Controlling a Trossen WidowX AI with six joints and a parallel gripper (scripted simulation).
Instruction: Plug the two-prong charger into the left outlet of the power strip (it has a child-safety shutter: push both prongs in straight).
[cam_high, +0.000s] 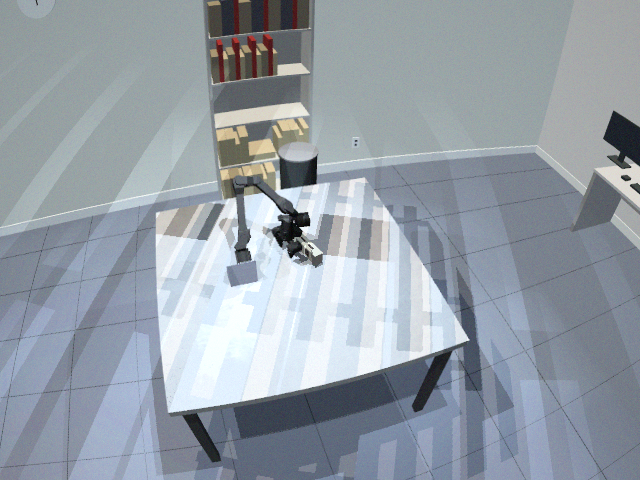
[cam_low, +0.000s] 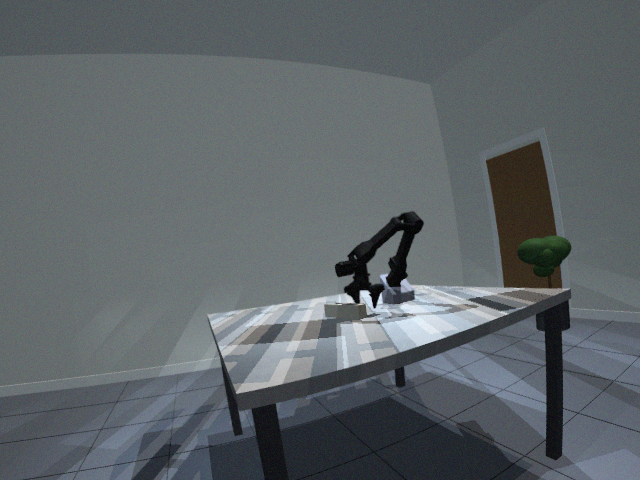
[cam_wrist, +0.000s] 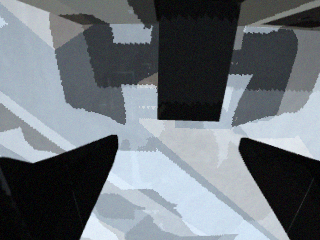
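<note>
Your gripper (cam_low: 366, 298) hangs spread wide and empty beside the power strip (cam_low: 345, 310); no readable writing shows.

One table (cam_high: 330, 330) carries everything counted here. One arm reaches over it, ending in one claw (cam_low: 366, 298) with two fingers spread wide and nothing between them. One beige power strip (cam_low: 345, 310) lies just beside the claw. One dark block, probably the charger (cam_wrist: 196, 60), shows ahead of the claw in the wrist view. One grey base block (cam_high: 242, 272) sits well apart from the claw.
</note>
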